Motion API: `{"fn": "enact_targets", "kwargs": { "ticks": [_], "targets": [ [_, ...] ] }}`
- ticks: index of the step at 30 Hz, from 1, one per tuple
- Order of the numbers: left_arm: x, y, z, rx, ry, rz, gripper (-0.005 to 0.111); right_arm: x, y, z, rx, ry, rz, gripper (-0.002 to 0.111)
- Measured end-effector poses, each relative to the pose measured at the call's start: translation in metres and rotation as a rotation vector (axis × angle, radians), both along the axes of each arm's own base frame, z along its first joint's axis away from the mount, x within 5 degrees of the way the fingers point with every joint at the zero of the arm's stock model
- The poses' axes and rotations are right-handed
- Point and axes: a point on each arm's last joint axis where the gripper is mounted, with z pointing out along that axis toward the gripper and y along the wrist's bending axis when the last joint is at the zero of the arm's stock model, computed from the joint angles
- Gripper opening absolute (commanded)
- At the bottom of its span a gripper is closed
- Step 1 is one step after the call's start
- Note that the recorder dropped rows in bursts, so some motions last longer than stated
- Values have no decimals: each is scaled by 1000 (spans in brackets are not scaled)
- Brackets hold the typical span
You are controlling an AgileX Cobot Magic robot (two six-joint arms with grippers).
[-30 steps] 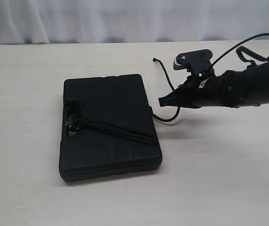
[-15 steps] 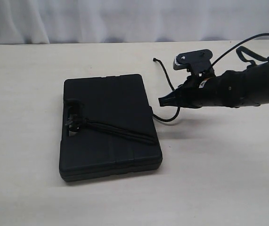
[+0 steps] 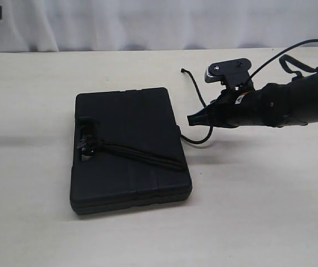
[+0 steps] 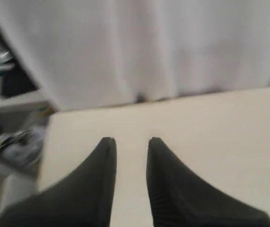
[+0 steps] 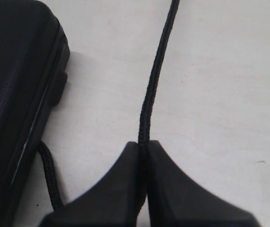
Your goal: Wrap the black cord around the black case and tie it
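A flat black plastic case with a ribbed lid (image 3: 128,147) is seen lying on the pale table (image 3: 259,211). A long thin black braided cord (image 3: 142,154) is knotted at the handle slot of the case. It is laid across the lid to the edge away from the slot and is curled on the table just beside the case. Near that side of the case it is pinched by the right gripper (image 5: 144,144), whose jaws are pressed together on it. The loose tip is left on the table behind the case. The left gripper (image 4: 130,142) is seen well apart from the case, with its jaws apart and nothing between them. If the cord is pulled too hard, it could be slipped out of the thin jaws, or the light case could be dragged along. If it is pulled too softly, the strands on the lid could be left slack and slide off the corner of the case. One case, one cord and two grippers are counted.
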Motion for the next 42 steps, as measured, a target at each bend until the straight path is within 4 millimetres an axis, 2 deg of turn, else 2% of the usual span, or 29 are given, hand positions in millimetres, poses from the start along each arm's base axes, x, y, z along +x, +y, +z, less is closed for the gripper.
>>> {"fn": "enact_targets", "kwargs": {
  "ticks": [1, 2, 3, 4, 5, 6, 7, 8, 9, 11, 14, 18, 23, 27, 31, 37, 42],
  "targets": [
    [13, 11, -2, 89, 148, 90, 23, 0, 0, 0, 0, 0, 0, 4],
    [17, 12, -8, 129, 226, 70, 23, 0, 0, 0, 0, 0, 0, 4],
    [24, 3, -20, 118, 399, -58, 23, 0, 0, 0, 0, 0, 0, 4],
    [24, -5, -27, 93, 470, -148, 23, 0, 0, 0, 0, 0, 0, 4],
    [22, -31, -44, -2, 594, -455, 23, 0, 0, 0, 0, 0, 0, 4],
    [19, -45, -49, -72, 611, -591, 25, 0, 0, 0, 0, 2, 0, 4],
    [14, -77, -54, -130, 603, -892, 27, 0, 0, 0, -2, 3, 2, 4],
    [12, -89, -56, -125, 582, -994, 35, 0, 0, 0, -2, 5, 2, 4],
    [8, -119, -57, -103, 538, -1154, 42, 0, 0, 0, -4, 5, 4, 4],
    [-1, -160, -65, -14, 500, -1324, 51, -1, 0, 0, -6, 6, 7, 4],
    [-20, -211, -84, 94, 489, -1502, 52, -1, 0, -1, -8, 8, 9, 4],
    [-44, -252, -111, 229, 546, -1674, 52, -1, 0, -1, -8, 8, 9, 4],
    [-56, -271, -128, 348, 563, -1736, 50, -1, 0, -1, -8, 8, 9, 4],
    [-52, -277, -128, 378, 516, -1665, 26, -1, 0, -1, -8, 8, 9, 4],
    [-45, -274, -130, 427, 507, -1576, 1, -1, 0, -1, -8, 8, 9, 4],
    [-42, -270, -131, 452, 550, -1517, 0, -1, 0, -1, -10, 7, 10, 4],
    [-37, -271, -130, 432, 518, -1436, 0, -1, 0, -1, -11, 7, 12, 4]
  ]
}}
